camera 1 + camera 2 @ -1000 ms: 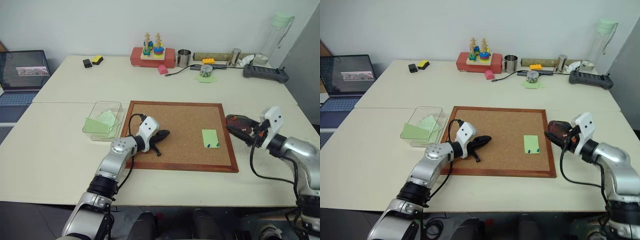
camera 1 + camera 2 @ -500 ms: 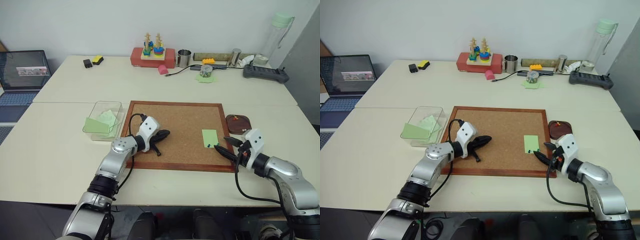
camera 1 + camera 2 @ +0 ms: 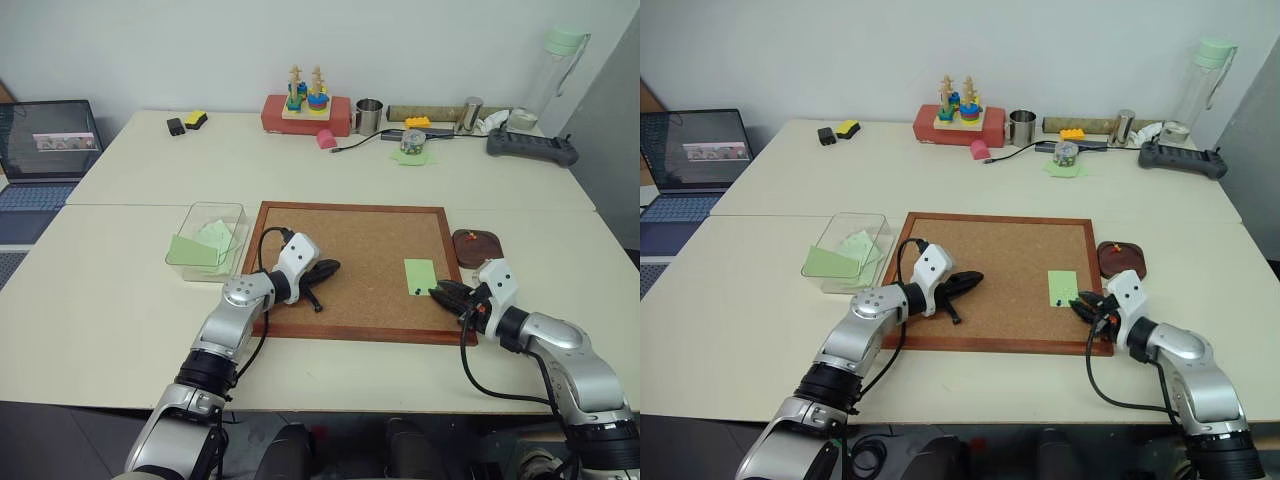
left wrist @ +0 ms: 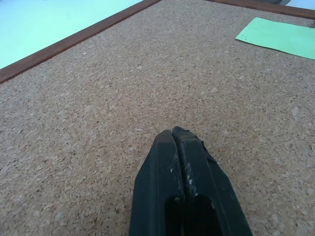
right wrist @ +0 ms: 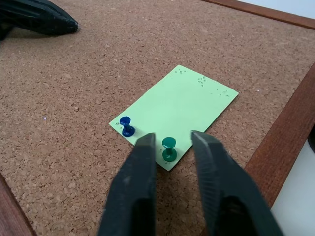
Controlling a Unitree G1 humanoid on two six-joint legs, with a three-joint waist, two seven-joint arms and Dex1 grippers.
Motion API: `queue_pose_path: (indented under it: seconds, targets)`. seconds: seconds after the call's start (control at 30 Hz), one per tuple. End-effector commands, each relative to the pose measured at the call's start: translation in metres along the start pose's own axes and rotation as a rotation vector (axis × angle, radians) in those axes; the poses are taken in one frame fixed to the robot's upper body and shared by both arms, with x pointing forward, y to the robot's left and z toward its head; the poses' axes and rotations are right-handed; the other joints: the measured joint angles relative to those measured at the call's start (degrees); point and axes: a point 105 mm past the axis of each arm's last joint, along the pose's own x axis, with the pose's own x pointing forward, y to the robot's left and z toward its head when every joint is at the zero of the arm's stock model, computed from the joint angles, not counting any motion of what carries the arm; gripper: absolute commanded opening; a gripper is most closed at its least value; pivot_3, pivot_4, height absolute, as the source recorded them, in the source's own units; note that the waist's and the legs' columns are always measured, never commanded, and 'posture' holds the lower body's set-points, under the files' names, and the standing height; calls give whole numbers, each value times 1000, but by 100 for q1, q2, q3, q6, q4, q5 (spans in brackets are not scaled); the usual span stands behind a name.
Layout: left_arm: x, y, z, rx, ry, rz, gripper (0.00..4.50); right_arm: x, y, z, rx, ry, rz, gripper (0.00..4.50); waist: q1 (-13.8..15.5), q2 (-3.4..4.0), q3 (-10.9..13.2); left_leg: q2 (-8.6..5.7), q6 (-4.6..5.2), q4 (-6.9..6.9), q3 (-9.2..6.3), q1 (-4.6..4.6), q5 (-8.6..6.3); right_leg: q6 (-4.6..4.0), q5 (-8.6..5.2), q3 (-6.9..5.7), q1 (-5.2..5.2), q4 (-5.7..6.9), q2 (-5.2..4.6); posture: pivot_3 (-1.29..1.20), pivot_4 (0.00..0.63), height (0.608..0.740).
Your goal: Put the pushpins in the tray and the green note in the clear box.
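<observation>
Two black fingers of the right gripper [image 5: 170, 147] stand slightly parted on either side of the green pin [image 5: 169, 149], not yet touching it, so the grip holds nothing. The blue pin [image 5: 126, 126] sits just beside the green one, both stuck in the near edge of the green note [image 5: 179, 110], which lies flat on the cork board [image 3: 360, 245] at about 4 o'clock from the board's middle (close to its right frame). The tray [image 3: 476, 246] rests on the table just off the board's right edge, at 1 o'clock from the right gripper, with a small orange bit inside. The left gripper [image 4: 178, 140] is clenched tight, tips above the bare cork at about 8 o'clock of the board. The clear box [image 3: 187, 262] stands at 9 o'clock, just beyond the board's left frame, with green papers in it.
</observation>
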Motion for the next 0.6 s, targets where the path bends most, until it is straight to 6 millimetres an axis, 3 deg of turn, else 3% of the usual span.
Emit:
queue_pose_path:
  seconds: [0.03, 0.3, 0.6]
  targets:
    - [0, -8, -9, -9, 37, -28, 0, -1, 1, 11, -59, -41, 13, 57, -1, 0, 0, 0, 0, 0, 0, 0, 0, 0, 0, 0, 0, 0, 0, 0, 150, 740]
    - [0, -8, -11, -6, 45, -31, 0, -7, 1, 27, -103, -114, 21, 8, -4, 0, 0, 0, 0, -1, 1, -1, 0, 0, 0, 0, -1, 0, 0, 0, 150, 740]
    - [0, -10, -15, -15, 63, -31, 0, -20, -10, 50, 16, -191, -7, 8, -3, 0, 0, 0, 0, -1, -1, 0, 0, 0, 0, 0, 1, -1, 0, 0, 150, 740]
